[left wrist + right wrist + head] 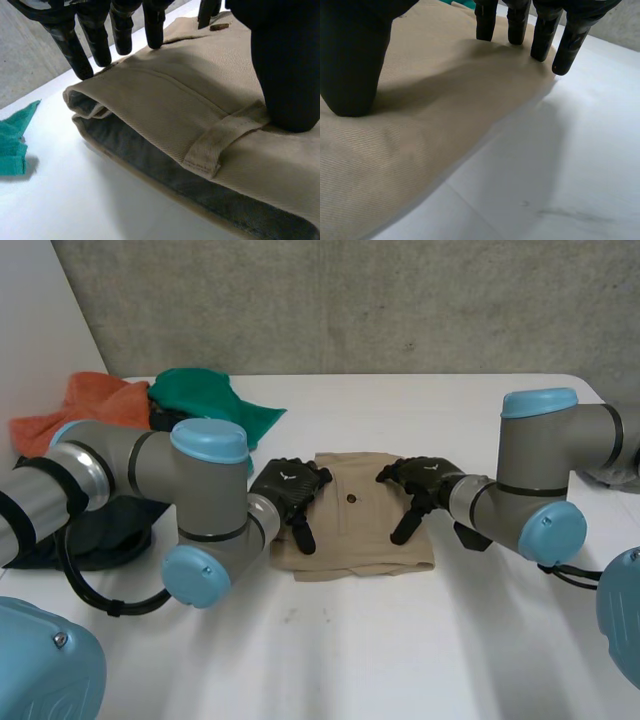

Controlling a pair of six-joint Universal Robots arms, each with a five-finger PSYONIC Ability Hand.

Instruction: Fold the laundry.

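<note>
A tan garment (360, 520), folded into a small rectangle with a dark button on top, lies at the table's middle. My left hand (288, 488) rests open on its left edge. In the left wrist view the straight fingers (120, 30) touch the tan garment (170, 100) at its folded edge, and the thumb presses beside a belt loop (220, 142). On the garment's right side my right hand (420, 482) lies open. Its fingertips (545, 35) sit at the edge of the tan garment (430, 100), with the thumb flat on the cloth.
An orange cloth (85, 405) and a green cloth (205, 400) lie at the back left; the green cloth (12, 140) is near the garment's corner. A dark cloth (110, 525) sits under my left arm. Bare white table (380, 640) lies in front.
</note>
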